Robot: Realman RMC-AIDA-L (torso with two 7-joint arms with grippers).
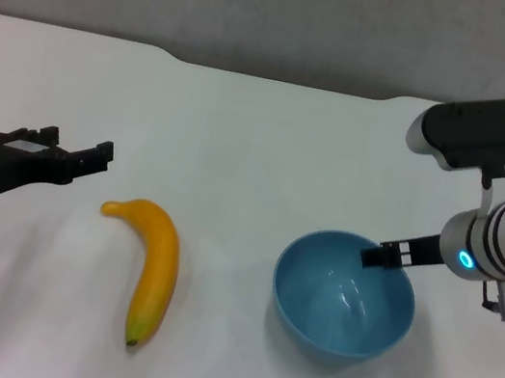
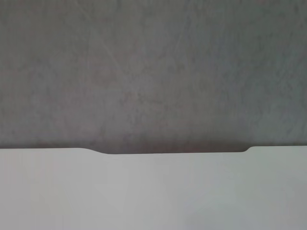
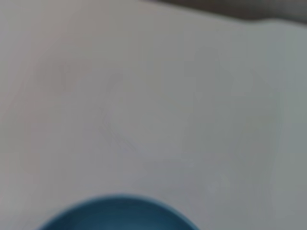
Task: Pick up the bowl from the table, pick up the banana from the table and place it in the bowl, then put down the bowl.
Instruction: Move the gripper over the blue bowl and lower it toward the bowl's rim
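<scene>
The light-blue bowl (image 1: 343,298) is at the right side of the white table (image 1: 261,142). Its rim also shows in the right wrist view (image 3: 117,215). My right gripper (image 1: 383,257) is open at the bowl's far right rim, with one dark finger over it. I cannot tell whether the bowl rests on the table or hangs just above it. The yellow-orange banana (image 1: 154,270) lies left of centre, stem end to the far left and dark tip towards me. My left gripper (image 1: 78,150) is open and empty, a little beyond and left of the banana's stem.
The table's far edge has a shallow notch (image 1: 282,79), which also shows in the left wrist view (image 2: 172,152), with a grey wall behind it. The right arm's black and white housing (image 1: 478,131) hangs over the far right of the table.
</scene>
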